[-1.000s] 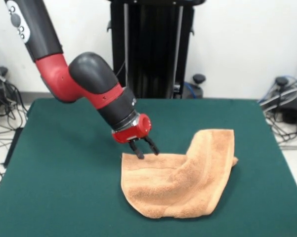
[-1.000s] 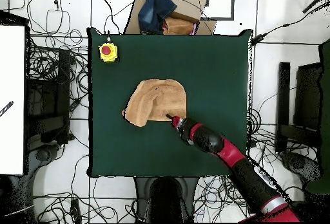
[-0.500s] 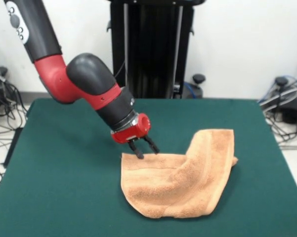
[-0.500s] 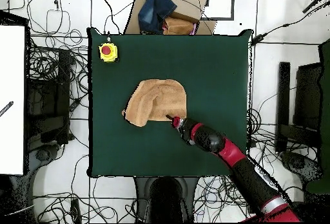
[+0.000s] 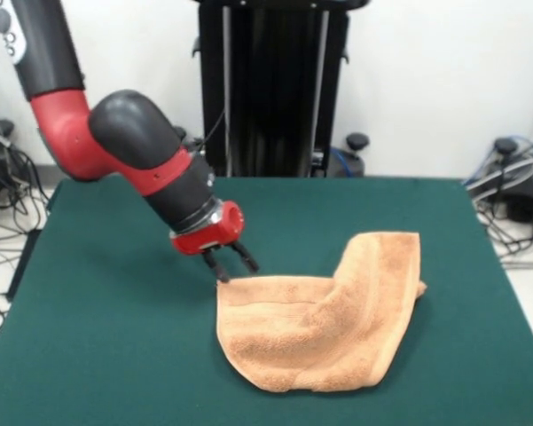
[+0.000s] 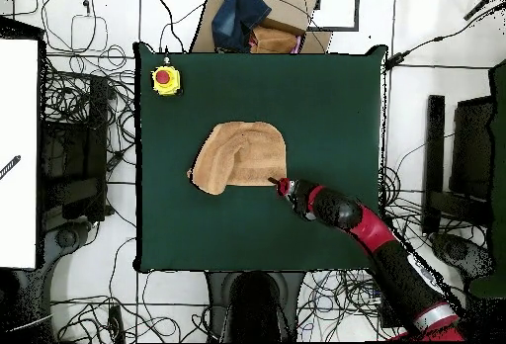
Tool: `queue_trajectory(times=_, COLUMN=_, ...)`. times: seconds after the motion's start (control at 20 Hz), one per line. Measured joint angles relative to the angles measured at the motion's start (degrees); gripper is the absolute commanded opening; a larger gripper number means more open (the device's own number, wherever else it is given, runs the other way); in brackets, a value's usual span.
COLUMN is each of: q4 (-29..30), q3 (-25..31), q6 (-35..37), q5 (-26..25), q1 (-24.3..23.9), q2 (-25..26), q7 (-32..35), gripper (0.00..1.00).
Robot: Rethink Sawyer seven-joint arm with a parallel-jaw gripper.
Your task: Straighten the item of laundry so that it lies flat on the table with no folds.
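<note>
1. Towel [image 5: 324, 324] lies folded near the middle of the table [image 5: 115, 337], one flap doubled over.
2. Gripper [image 5: 232, 264] hangs at the towel's corner, fingers parted, holding nothing.
3. Cloth spreads away from the tips, so its nearest edge is right beside them.

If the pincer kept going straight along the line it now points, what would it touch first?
Most likely the towel. The pincer is open and tilts down toward the towel's nearest corner, its tips just off that edge. Depth is unclear in the front view, so it might instead meet the green table right beside the corner.
</note>
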Motion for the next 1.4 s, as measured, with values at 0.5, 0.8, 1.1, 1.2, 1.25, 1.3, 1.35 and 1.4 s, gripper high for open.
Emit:
queue_trajectory(times=0.5, q4=-4.4, q3=0.0, q6=1.8, q5=0.0, q1=-0.6, q2=-1.1, q7=-0.2, gripper=1.0)
queue_trajectory(times=0.8, q4=-5.4, q3=0.6, q6=2.9, q5=0.0, q1=-0.8, q2=-0.3, q7=-2.6, gripper=1.0)
queue_trajectory(times=1.1, q4=-6.5, q3=1.4, q6=5.2, q5=0.0, q1=-0.9, q2=0.3, q7=-4.9, gripper=1.0)
queue_trajectory(times=1.2, q4=-6.5, q3=1.5, q6=5.3, q5=0.0, q1=-0.9, q2=0.3, q7=-4.9, gripper=1.0)
queue_trajectory(times=1.25, q4=-6.5, q3=1.5, q6=5.3, q5=0.0, q1=-0.9, q2=0.3, q7=-4.9, gripper=1.0)
queue_trajectory(times=1.3, q4=-6.5, q3=1.5, q6=5.3, q5=0.0, q1=-0.9, q2=0.3, q7=-4.9, gripper=1.0)
queue_trajectory(times=1.35, q4=-6.5, q3=1.5, q6=5.3, q5=0.0, q1=-0.9, q2=0.3, q7=-4.9, gripper=1.0)
queue_trajectory(times=1.4, q4=-6.5, q3=1.5, q6=5.3, q5=0.0, q1=-0.9, q2=0.3, q7=-4.9, gripper=1.0)
